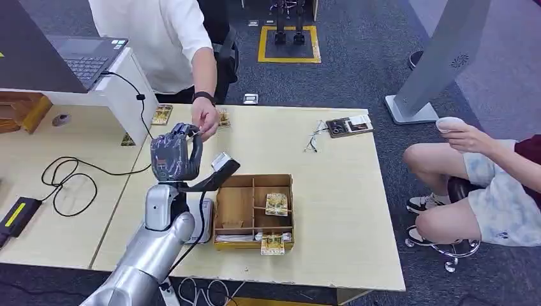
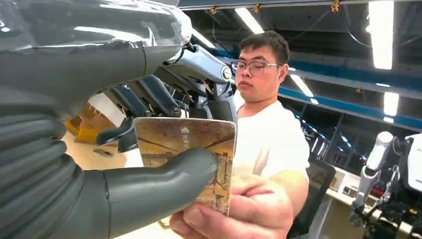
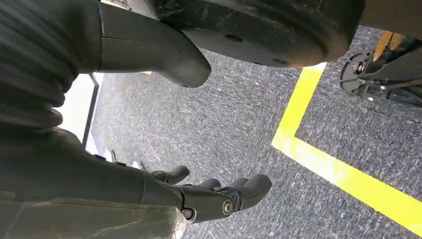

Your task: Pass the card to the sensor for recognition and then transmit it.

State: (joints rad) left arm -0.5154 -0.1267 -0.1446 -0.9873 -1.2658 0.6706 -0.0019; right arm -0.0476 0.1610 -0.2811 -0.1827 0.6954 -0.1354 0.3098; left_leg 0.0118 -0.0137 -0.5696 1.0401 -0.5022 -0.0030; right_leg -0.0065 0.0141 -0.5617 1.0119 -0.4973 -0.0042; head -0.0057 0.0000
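Grey left hand (image 2: 124, 194) fingers pinching card (image 2: 186, 154), person's hand (image 1: 205, 121) touching it, right hand (image 3: 199, 194) fingers apart

From the head we look down on the table (image 1: 319, 191); our left wrist view faces up, close on the card (image 2: 186, 154); our right wrist view faces the floor (image 3: 239, 124).

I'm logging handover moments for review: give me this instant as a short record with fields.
left hand: raised over the table, left hand pinches the card between thumb and fingers
card: upright, brownish print; the person's hand also grips its edge
right hand: right hand hangs over grey carpet with a yellow line, holding nothing, fingers slightly apart
scanner: grey-white sensor beside the wooden box
box: compartments hold more cards
stage: card mid-handover, both holding it
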